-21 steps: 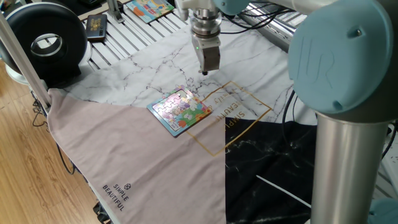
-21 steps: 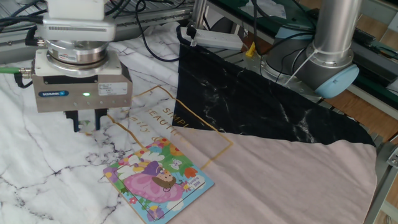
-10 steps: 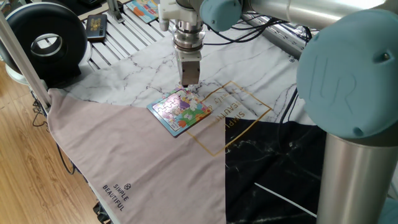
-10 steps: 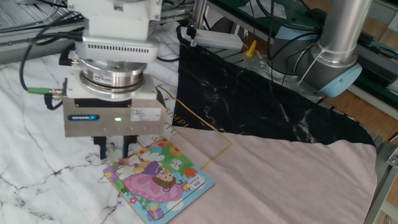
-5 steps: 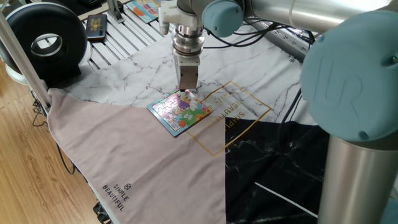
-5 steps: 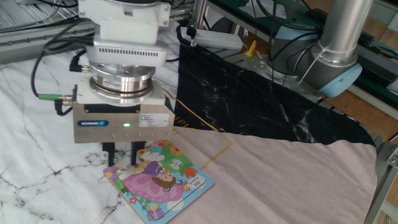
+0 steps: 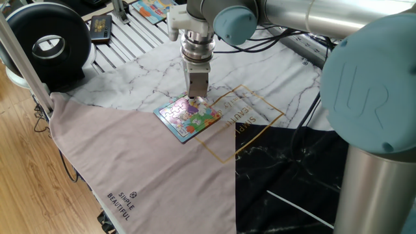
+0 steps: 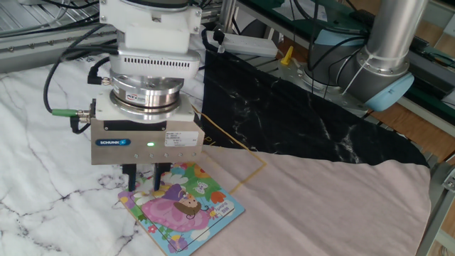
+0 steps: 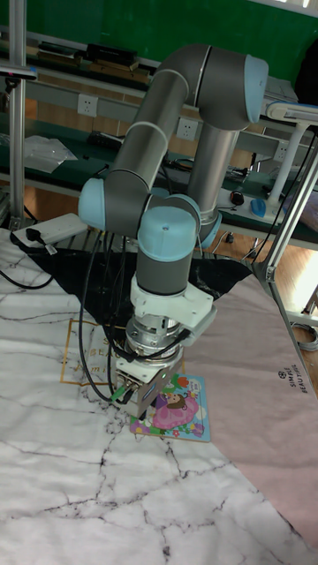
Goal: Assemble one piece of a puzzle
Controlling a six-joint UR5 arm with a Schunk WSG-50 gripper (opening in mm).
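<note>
Bench (image 7: 140, 49) with slatted metal top, covered by white marble-print cloth (image 7: 162, 68), pinkish-grey cloth (image 7: 143, 169) and black marble-print cloth (image 7: 286, 169). Blue-rimmed square cartoon puzzle (image 7: 188, 117) lies flat on the cloths; second colourful board (image 7: 156, 9) at far edge.

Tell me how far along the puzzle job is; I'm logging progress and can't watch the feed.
Done: the claw is down at the puzzle, at the board's corner nearest the marble-print cloth. In hand: a small pale bit, probably the piece, shows at the fingertips over the board, though the pictures cannot confirm the grip. Left: pressing the piece into its gap and letting go; whether it is seated cannot be told.
</note>
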